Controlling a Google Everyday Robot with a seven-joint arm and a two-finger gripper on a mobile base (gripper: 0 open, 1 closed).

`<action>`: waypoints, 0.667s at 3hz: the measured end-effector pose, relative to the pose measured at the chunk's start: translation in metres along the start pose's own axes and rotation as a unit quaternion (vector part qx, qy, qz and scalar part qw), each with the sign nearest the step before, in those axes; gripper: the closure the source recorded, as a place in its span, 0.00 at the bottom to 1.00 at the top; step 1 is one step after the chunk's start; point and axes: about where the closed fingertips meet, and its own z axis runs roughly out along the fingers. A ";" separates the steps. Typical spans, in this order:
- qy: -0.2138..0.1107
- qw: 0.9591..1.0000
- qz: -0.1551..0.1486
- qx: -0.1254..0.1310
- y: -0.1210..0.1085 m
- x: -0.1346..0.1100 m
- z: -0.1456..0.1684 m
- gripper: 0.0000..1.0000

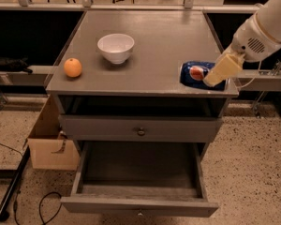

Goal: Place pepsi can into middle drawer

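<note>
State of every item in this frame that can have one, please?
pepsi can: on its side, front right of cabinet top.
gripper: at the can's right end.
middle drawer: pulled open, empty.
knob drawer: shut.
white bowl: upright.
orange: resting near left edge.
</note>
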 end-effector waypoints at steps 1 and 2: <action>0.007 1.000 -0.001 -0.012 0.002 0.000 0.013 1.00; -0.002 1.000 -0.004 -0.013 -0.001 -0.008 0.022 1.00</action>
